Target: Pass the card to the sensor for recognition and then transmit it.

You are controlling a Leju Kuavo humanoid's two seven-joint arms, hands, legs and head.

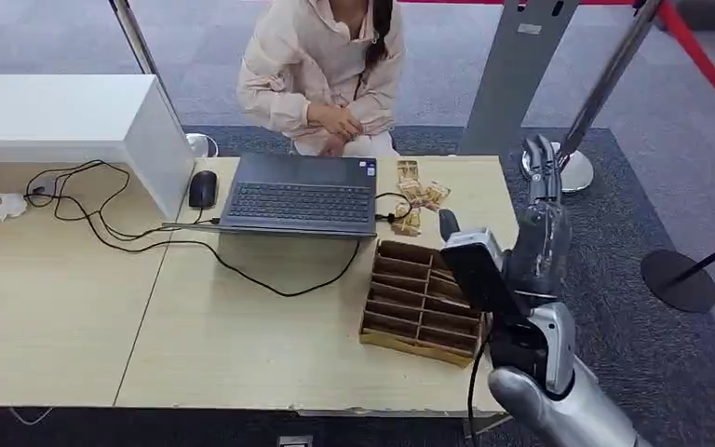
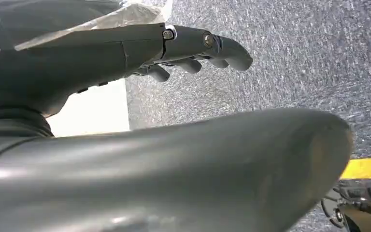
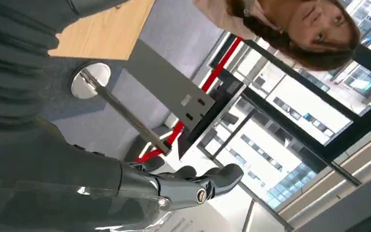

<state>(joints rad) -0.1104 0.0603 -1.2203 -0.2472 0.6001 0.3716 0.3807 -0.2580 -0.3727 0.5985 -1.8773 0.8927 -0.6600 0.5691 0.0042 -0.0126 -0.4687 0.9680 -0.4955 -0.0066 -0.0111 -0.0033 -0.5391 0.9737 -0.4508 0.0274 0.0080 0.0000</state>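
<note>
Cards are being kept on the table beside the laptop. Nothing is being held by the right hand [image 1: 542, 177], fingers extended; the left hand [image 2: 193, 48] likewise, fingers loosely apart.

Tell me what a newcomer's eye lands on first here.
The robot's raised right hand stands out first, fingers up and holding nothing, above the table's right end. Just left of the arm lies a brown divided tray. Behind an open laptop, a person sits facing the robot.
</note>
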